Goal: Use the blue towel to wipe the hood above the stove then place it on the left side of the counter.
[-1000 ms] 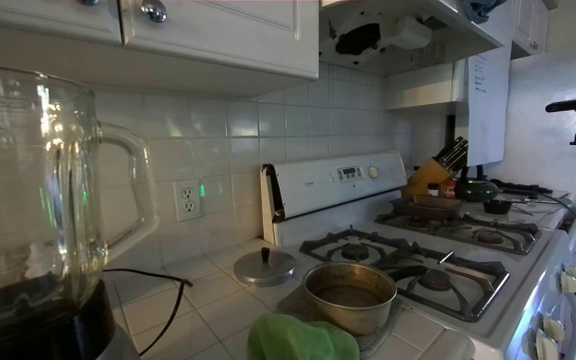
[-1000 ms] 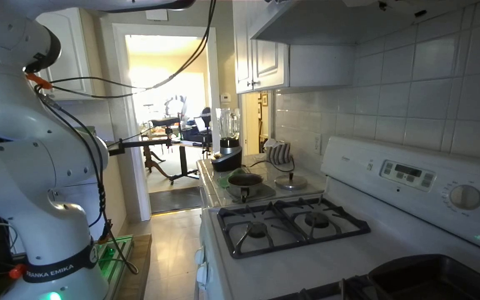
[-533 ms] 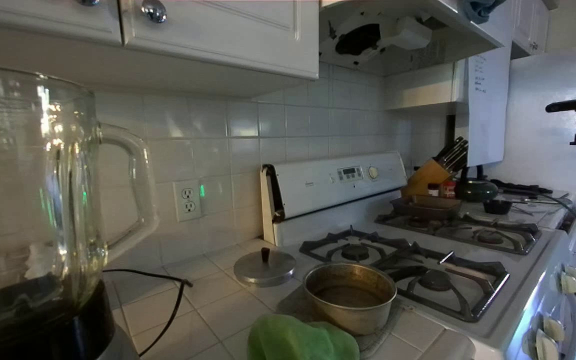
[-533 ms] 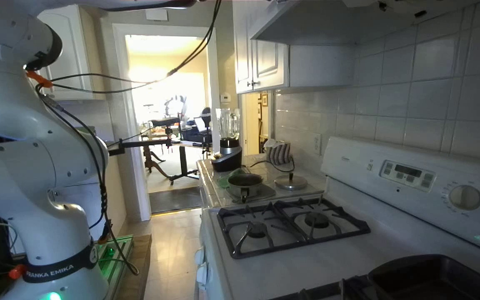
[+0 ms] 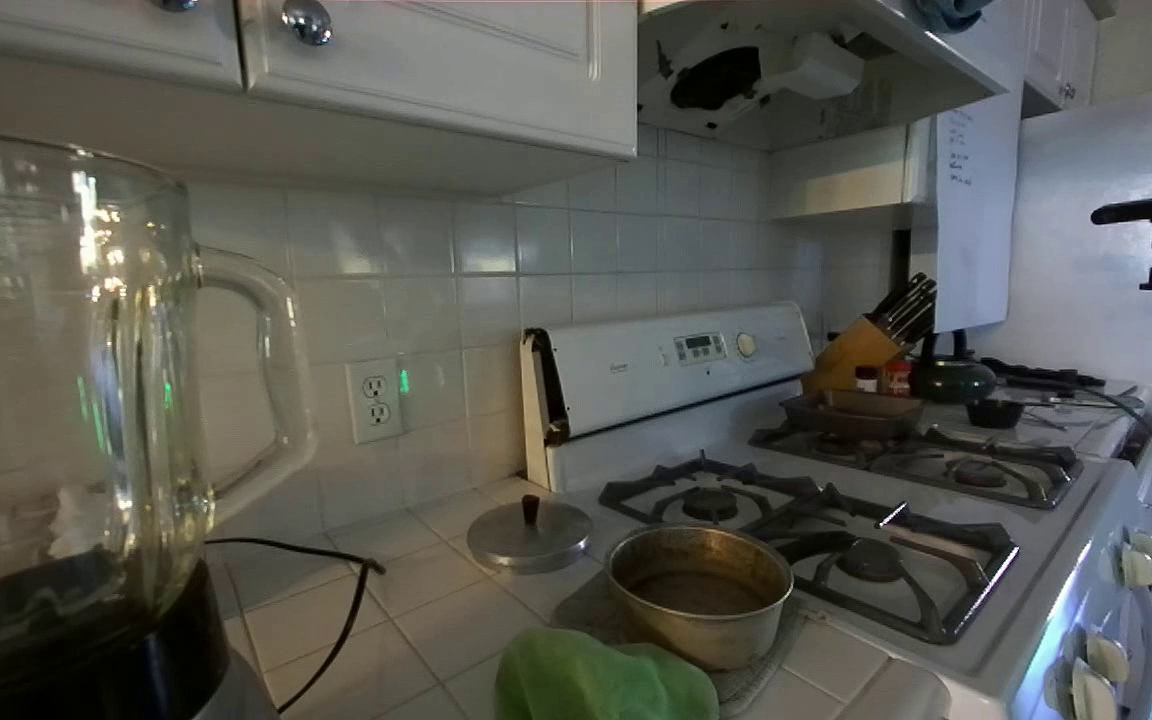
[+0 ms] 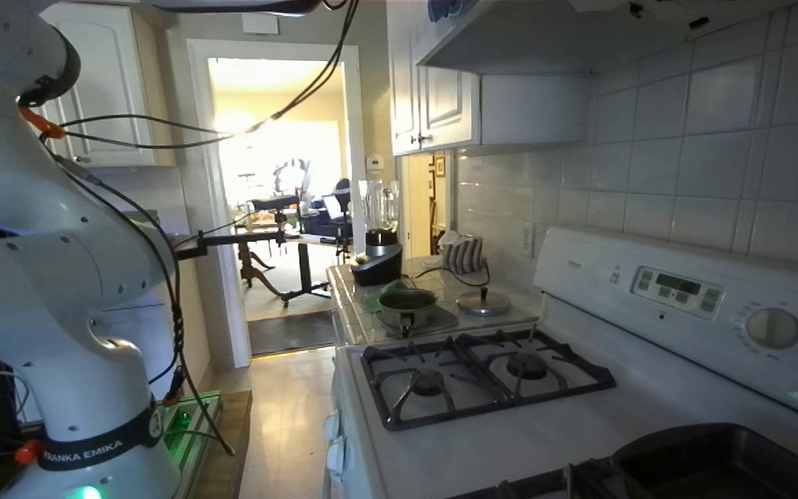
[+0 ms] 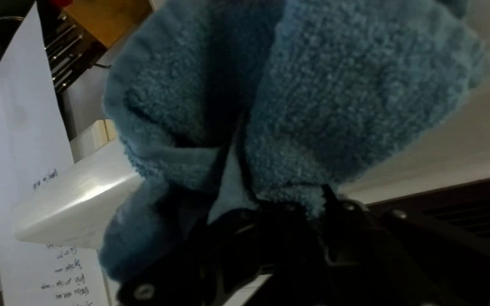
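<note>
The blue towel (image 7: 338, 97) has shifted, cropped above; the half-obscured hand (image 7: 289, 210) pinches it.

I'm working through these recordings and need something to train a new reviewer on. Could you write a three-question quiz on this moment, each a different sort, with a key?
1. Multiple choice: in the wrist view, what colour is the towel in the gripper?
A. red
B. blue
C. yellow

2. True or false: the lid lies on the counter, not on the pot.

3. Short answer: which step of the task is plainly not yet done?

Key
1. B
2. True
3. Placing the towel on the counter; it is in the gripper, near the hood.
</note>
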Controlling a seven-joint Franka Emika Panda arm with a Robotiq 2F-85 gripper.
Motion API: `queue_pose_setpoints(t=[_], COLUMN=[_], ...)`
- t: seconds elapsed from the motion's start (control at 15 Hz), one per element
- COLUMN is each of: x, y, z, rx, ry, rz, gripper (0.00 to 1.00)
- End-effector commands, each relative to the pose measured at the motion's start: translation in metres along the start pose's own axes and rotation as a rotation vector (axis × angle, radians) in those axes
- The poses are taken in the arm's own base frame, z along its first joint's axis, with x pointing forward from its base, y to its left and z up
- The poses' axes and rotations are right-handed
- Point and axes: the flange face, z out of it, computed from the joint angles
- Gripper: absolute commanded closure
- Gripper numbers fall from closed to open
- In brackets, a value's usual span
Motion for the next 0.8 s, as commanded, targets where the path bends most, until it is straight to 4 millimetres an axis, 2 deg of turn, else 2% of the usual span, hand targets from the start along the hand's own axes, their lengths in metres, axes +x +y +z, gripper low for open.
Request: queue_pose_setpoints(t=[0.0,0.73], x=[-0.0119,-0.0066], y=[-0.0180,-0.0168], z=[0.0070,0.0007], rx=[0.061,0.203], ry=[-0.107,-0.282], rz=[-0.065,-0.289], gripper=[0.97,0.97])
